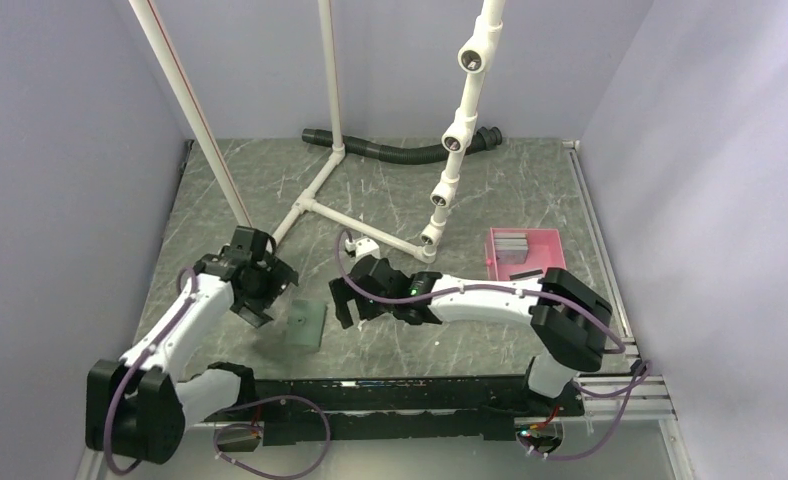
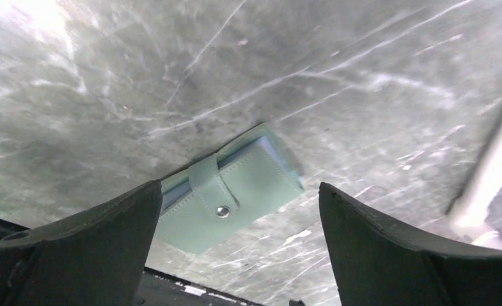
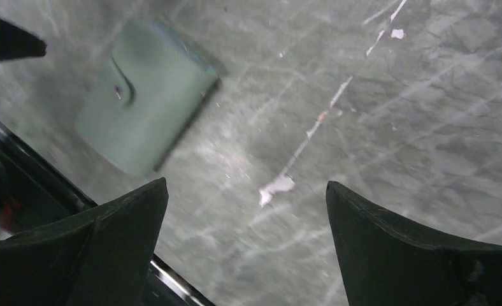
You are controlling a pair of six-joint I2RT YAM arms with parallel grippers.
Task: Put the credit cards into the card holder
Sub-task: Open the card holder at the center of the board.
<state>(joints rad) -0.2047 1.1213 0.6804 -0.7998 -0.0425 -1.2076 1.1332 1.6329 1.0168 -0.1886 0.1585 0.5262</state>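
The card holder (image 1: 307,324), a sage-green wallet snapped shut, lies flat on the table between my two grippers. My left gripper (image 1: 273,293) hovers just left of it, open with nothing between its fingers. In the left wrist view the card holder (image 2: 232,194) lies below the open left gripper (image 2: 239,186). My right gripper (image 1: 341,305) is open just right of the wallet. The right wrist view puts the card holder (image 3: 146,102) up and to the left of the right gripper (image 3: 246,183). The credit cards (image 1: 510,243), grey with a black one, lie in the pink tray (image 1: 553,250) at the right.
A white pipe frame (image 1: 315,195) stands on the table behind the grippers, with a jointed white pipe column (image 1: 450,150) rising beside it. A black corrugated hose (image 1: 400,150) lies along the back. A black rail (image 1: 410,385) runs along the near edge.
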